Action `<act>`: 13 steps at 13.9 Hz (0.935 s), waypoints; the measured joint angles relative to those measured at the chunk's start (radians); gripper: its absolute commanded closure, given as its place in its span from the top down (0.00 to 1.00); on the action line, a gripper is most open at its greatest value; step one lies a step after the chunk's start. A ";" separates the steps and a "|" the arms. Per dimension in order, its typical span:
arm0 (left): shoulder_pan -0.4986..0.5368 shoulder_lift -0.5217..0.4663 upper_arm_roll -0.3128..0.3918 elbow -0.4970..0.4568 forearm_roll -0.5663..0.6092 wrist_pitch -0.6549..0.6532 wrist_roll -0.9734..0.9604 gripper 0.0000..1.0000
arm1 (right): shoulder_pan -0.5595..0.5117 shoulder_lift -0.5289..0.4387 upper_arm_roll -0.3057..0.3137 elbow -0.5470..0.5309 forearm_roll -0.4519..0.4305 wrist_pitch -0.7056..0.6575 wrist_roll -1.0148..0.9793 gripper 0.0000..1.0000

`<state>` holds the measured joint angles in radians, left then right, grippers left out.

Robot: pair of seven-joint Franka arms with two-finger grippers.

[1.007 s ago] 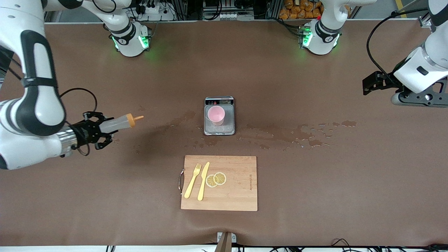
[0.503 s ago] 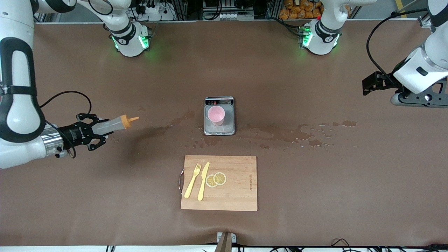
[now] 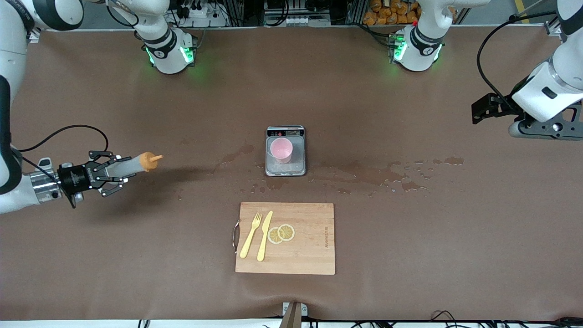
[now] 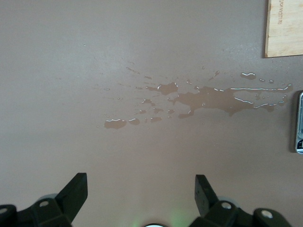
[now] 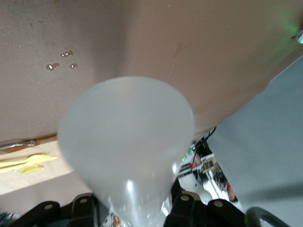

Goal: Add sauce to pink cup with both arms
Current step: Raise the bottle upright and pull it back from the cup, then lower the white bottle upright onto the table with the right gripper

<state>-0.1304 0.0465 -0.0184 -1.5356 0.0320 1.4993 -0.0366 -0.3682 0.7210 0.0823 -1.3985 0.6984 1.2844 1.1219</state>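
Note:
The pink cup stands upright on a small steel scale at the table's middle. My right gripper is shut on the base of the translucent squeeze bottle. It holds the bottle nearly level, low over the table toward the right arm's end, well apart from the cup. The orange nozzle points toward the cup. The bottle's body fills the right wrist view above the right gripper. My left gripper waits open and empty over the left arm's end, and the left wrist view shows it holding nothing.
A wooden cutting board with a yellow fork, knife and lemon slices lies nearer the camera than the scale. A wet spill spreads from the scale toward the left arm's end, also in the left wrist view.
My right gripper has carried the bottle away from the cup, toward the right arm's end of the table. The left arm has not moved.

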 measured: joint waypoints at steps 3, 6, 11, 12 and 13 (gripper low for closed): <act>0.000 0.000 0.000 0.000 0.000 0.000 0.000 1.00 | -0.021 0.026 0.000 -0.009 0.032 -0.009 -0.040 0.55; 0.000 0.001 0.000 0.000 0.000 0.000 0.000 1.00 | -0.021 0.030 0.002 -0.010 0.036 -0.011 -0.047 0.55; 0.001 0.008 0.002 0.000 0.000 0.000 0.000 1.00 | -0.021 0.030 0.002 -0.010 0.037 -0.012 -0.055 0.50; 0.003 0.009 0.003 0.000 0.000 0.000 0.000 1.00 | -0.021 0.031 0.002 -0.010 0.037 -0.012 -0.066 0.50; 0.004 0.010 0.004 0.000 0.000 0.000 0.000 1.00 | -0.021 0.035 0.002 -0.011 0.037 -0.011 -0.086 0.50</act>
<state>-0.1264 0.0566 -0.0145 -1.5355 0.0320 1.4994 -0.0366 -0.3894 0.7556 0.0839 -1.4091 0.7356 1.2730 1.0355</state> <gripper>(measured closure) 0.000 0.493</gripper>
